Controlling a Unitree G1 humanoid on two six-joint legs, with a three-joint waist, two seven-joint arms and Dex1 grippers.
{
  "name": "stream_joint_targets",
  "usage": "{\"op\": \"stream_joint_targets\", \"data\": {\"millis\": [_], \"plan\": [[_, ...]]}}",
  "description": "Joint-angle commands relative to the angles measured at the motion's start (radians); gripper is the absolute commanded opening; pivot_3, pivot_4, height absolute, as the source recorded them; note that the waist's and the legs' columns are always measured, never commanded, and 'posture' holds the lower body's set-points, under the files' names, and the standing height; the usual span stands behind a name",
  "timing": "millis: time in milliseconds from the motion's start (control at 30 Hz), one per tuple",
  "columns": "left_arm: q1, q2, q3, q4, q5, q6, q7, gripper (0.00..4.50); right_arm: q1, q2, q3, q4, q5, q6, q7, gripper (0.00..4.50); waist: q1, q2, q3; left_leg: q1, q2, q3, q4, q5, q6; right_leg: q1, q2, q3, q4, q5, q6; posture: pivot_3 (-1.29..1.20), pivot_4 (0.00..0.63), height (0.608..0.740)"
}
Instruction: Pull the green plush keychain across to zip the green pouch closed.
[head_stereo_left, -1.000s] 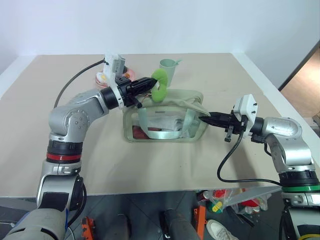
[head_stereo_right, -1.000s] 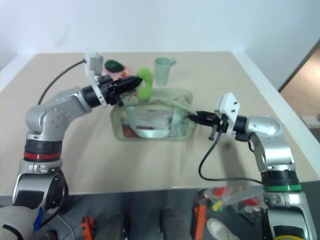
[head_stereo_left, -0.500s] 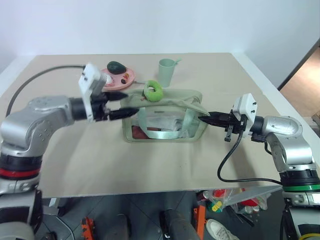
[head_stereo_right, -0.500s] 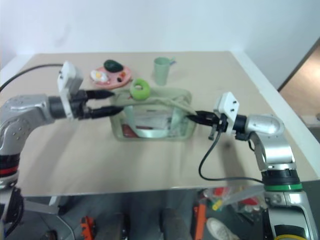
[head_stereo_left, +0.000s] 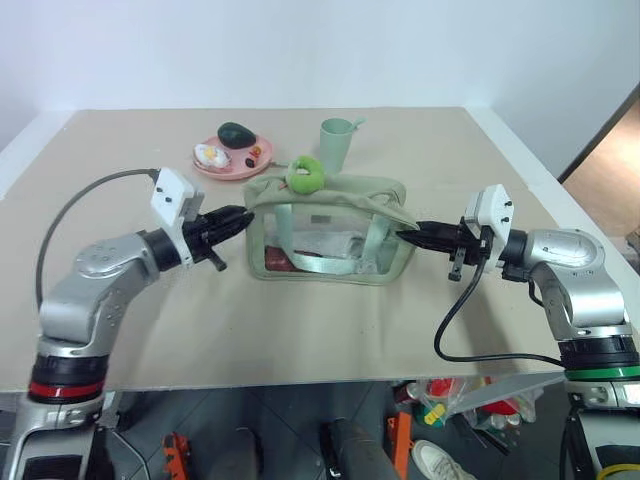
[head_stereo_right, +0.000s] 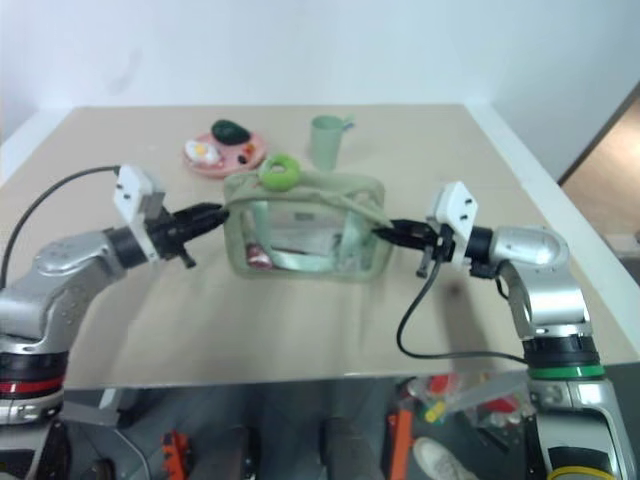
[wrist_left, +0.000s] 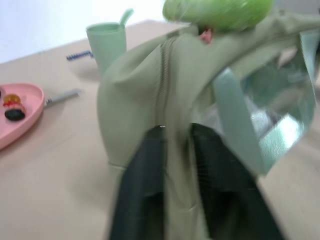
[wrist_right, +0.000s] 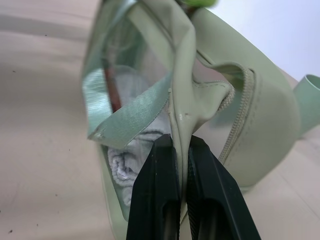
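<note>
Right gripper (head_stereo_left: 408, 237) pinching fabric tab at 3 o'clock end of pale sage-green fabric pouch with clear window (head_stereo_left: 330, 240). Left gripper (head_stereo_left: 240, 214) clamping 9 o'clock end, fingers (wrist_left: 145, 175) straddling fabric. Lime-green fuzzy ring keychain (head_stereo_left: 304, 174) sitting on top, at 11 o'clock of pouch. We are judging: keep ends taut, then regrasp keychain, pull along zipper line. Zipper slider hidden under keychain; we cannot tell how far zipper is closed.

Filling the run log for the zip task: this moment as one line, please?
left gripper: pinching left end of green pouch | right gripper: shut on its right end | green plush keychain: on pouch top, ungripped
</note>
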Motion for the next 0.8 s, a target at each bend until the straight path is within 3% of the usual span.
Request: {"op": "stream_joint_targets", "data": {"millis": [33, 133, 300, 433, 633, 800], "plan": [[-0.027, -0.01, -0.007, 0.007, 0.017, -0.047, -0.014, 0.5, -0.016, -0.023, -0.017, -0.047, 0.058, 0.12, 0.013, 0.35, 0.0, 0.0, 0.0, 0.0, 0.0, 0.0, 0.0, 0.0, 0.0, 0.0, 0.0, 0.0, 0.0, 0.0, 0.0, 0.0, 0.15, 0.74], [-0.025, -0.014, -0.01, 0.003, 0.008, -0.045, -0.029, 0.0, -0.016, -0.051, -0.026, -0.109, 0.101, 0.219, 0.022, 1.28, 0.0, 0.0, 0.0, 0.0, 0.0, 0.0, 0.0, 0.0, 0.0, 0.0, 0.0, 0.0, 0.0, 0.0, 0.0, 0.0, 0.15, 0.74], [-0.007, -0.014, -0.001, -0.041, -0.036, 0.002, -0.04, 0.0, -0.148, -0.094, -0.048, -0.202, 0.164, 0.359, 0.002, 3.06, -0.002, 0.0, 0.0, -0.001, 0.0, 0.0, 0.0, 0.0, 0.0, -0.001, 0.0, 0.0, 0.0, 0.0, 0.0, 0.0, 0.15, 0.74], [0.0, -0.016, -0.004, -0.078, -0.061, 0.034, -0.032, 0.0, -0.297, -0.034, -0.002, -0.226, 0.174, 0.385, -0.029, 4.42, -0.001, 0.0, 0.0, 0.0, 0.0, 0.0, 0.0, 0.0, 0.0, -0.001, 0.0, 0.0, 0.0, -0.001, -0.001, 0.0, 0.15, 0.74], [-0.005, -0.033, -0.006, -0.095, -0.068, 0.048, -0.004, 0.0, -0.401, 0.181, 0.116, -0.149, 0.069, 0.268, -0.111, 4.47, -0.001, 0.0, 0.0, -0.001, 0.001, -0.001, -0.001, 0.0, 0.0, -0.001, 0.001, -0.001, 0.0, 0.0, 0.0, 0.0, 0.15, 0.74], [-0.012, -0.045, 0.001, -0.102, -0.068, 0.046, 0.012, 0.0, -0.418, 0.247, 0.167, -0.021, -0.009, 0.177, -0.101, 4.47, 0.003, 0.0, 0.0, -0.004, 0.0, -0.001, 0.0, 0.0, 0.0, -0.002, -0.001, -0.002, 0.0, -0.001, 0.0, 0.0, 0.15, 0.74]]}}
